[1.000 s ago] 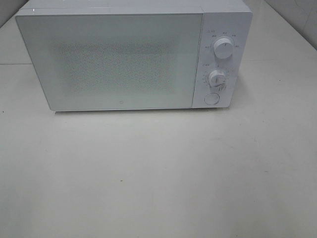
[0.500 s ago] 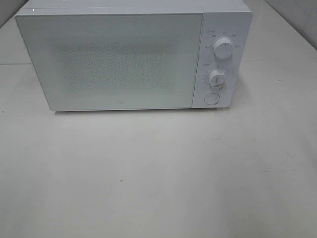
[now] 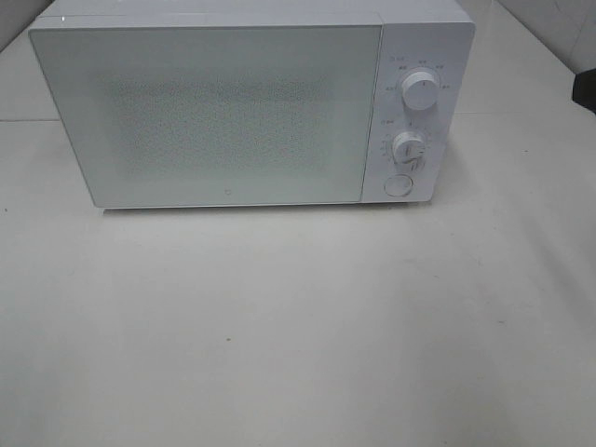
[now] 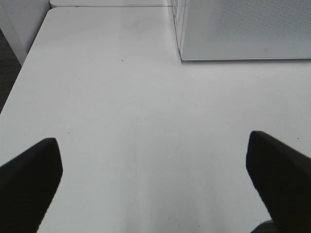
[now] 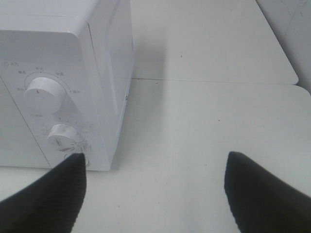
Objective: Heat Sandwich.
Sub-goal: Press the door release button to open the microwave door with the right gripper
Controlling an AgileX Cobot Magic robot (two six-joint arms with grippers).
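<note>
Sandwich out of view, microwave [image 3: 233, 112] shut on counter [image 3: 298, 326], round button [image 3: 398, 185] nearer right jaws than left jaws, both pairs wide and empty.

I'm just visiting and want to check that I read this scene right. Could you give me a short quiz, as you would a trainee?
1. True or false: the microwave has its door shut.
2. How many round knobs sit above the round button on its panel? A one, B two, C three.
3. Are the left gripper and right gripper open or shut?
Key: 1 true; 2 B; 3 both open, holding nothing.
</note>
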